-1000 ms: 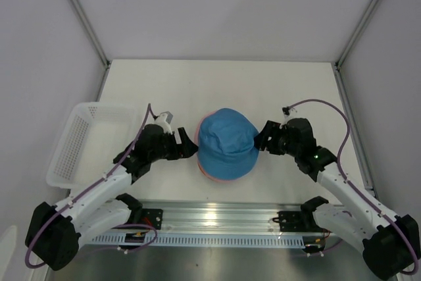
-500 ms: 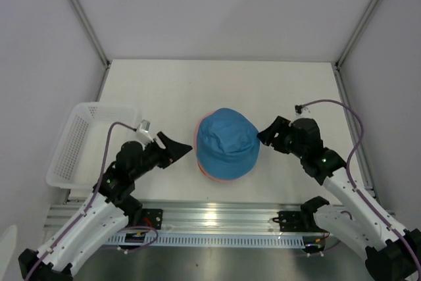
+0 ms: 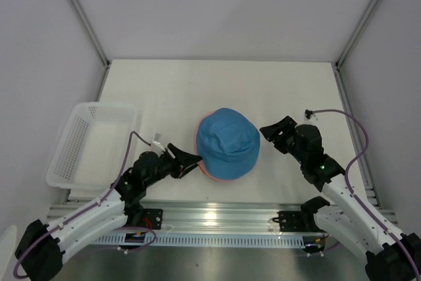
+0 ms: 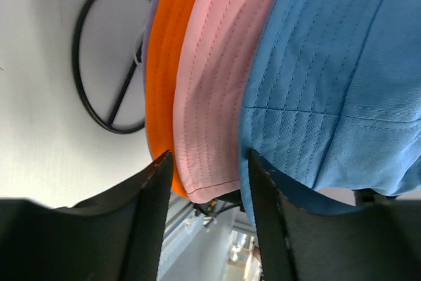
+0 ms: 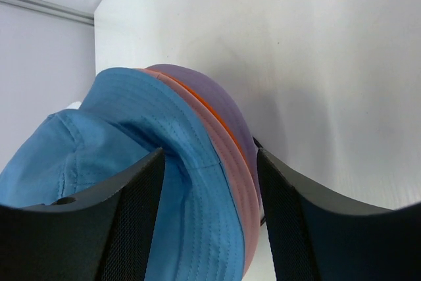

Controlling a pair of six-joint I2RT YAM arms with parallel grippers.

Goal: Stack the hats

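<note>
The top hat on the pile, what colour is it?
The top hat is sky blue, clearest in the top external view.

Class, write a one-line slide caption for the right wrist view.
Four hats stacked on a white table: blue hat over pink hat, orange hat, purple hat, framed by the open right gripper.

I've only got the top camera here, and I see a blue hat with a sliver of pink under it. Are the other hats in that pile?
Observer: Yes. The left wrist view shows the orange hat and pink hat under the blue hat; the right wrist view adds the purple hat lowest.
Operator: Is the left hand gripping?
Observer: No, the left hand is open, pink brim edge between its fingers.
Operator: Anything beside the pile?
Observer: A black cord loop shows behind the orange brim in the left wrist view.
</note>
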